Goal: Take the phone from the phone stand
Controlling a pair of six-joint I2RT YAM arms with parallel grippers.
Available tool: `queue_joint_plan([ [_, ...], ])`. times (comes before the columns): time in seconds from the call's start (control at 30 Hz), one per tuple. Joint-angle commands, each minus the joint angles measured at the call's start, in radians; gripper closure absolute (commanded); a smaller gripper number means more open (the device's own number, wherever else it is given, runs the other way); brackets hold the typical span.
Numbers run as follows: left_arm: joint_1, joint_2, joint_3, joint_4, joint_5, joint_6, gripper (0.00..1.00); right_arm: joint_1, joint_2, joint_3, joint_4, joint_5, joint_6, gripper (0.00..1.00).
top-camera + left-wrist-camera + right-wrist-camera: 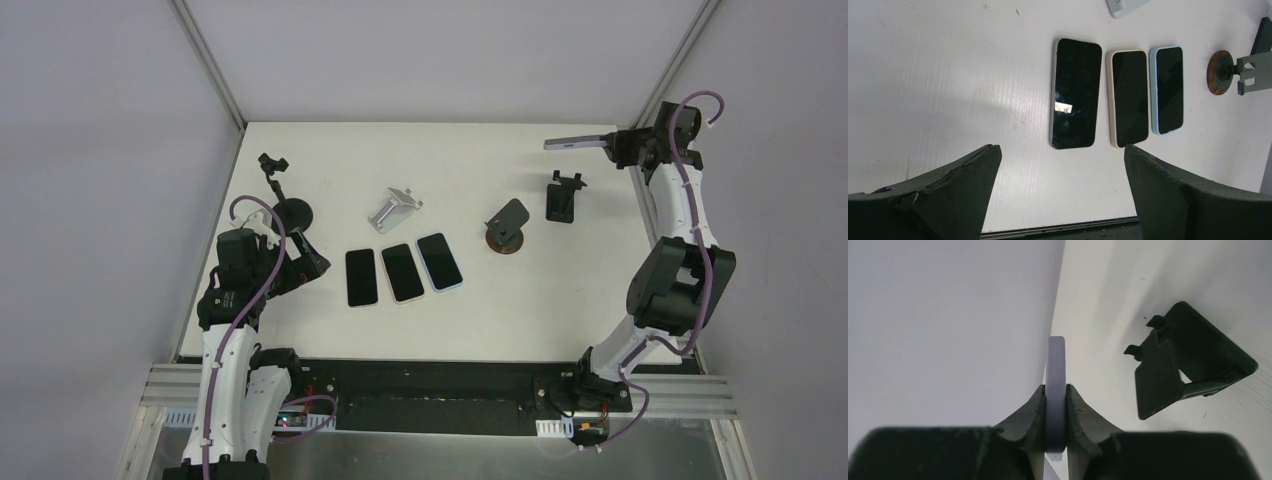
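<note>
Phones number four. Three lie flat, screens up, in a close row near the middle of the table (300,150): a dark-framed phone (361,277) on the left, a cream-cased phone (403,272) in the centre and a blue-cased phone (439,261) on the right, each just beside the next. The fourth, a pale lavender phone (577,143), is clenched between the fingers of the right gripper (612,146) near the far right corner. It shows only its thin edge to the top camera, and the right wrist view has its edge pinched tight by both pads.

Stands also number four. The black phone stand (563,197) sits on the table just nearer than the held phone, apart from it and holding nothing. To its left is a round-based stand (507,227) with a wooden disc foot, then a silver stand (394,209) further left. A black clamp mount (283,197) on a disc base stands by the far left side.

Grippers number two. The left gripper (300,262) hovers low at the left of the phone row with its fingers spread wide and nothing between them, and its own camera looks along the three flat phones. Between the held phone and the flat row stand the black phone stand and the round-based stand.
</note>
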Motion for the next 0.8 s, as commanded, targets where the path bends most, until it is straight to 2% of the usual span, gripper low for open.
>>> queue_joint_plan([
  [0.0, 0.015, 0.003, 0.016, 0.004, 0.012, -0.01, 0.0, 0.07, -0.128, 0.043, 0.123, -0.041, -0.118, 1.0],
  [0.1, 0.015, 0.003, 0.016, 0.004, 0.012, -0.01, 0.0, 0.147, -0.202, 0.019, 0.148, -0.06, -0.27, 1.0],
  [0.23, 0.015, 0.004, 0.016, 0.004, 0.012, -0.011, 0.0, 0.321, -0.297, -0.041, 0.15, -0.052, -0.588, 1.0],
  [0.37, 0.015, 0.005, 0.016, 0.004, 0.012, -0.011, 0.0, 0.472, -0.372, -0.14, 0.175, -0.096, -0.813, 1.0],
  [0.5, 0.015, 0.006, 0.016, 0.004, 0.012, -0.011, 0.0, 0.595, -0.409, -0.229, 0.178, -0.104, -0.967, 1.0],
  [0.6, 0.015, 0.007, 0.016, 0.004, 0.011, -0.013, 0.0, 0.661, -0.407, -0.292, 0.19, -0.034, -1.061, 1.0],
  [0.77, 0.015, 0.01, 0.016, 0.004, 0.012, -0.013, 0.0, 0.721, -0.374, -0.371, 0.293, 0.063, -1.123, 1.0],
])
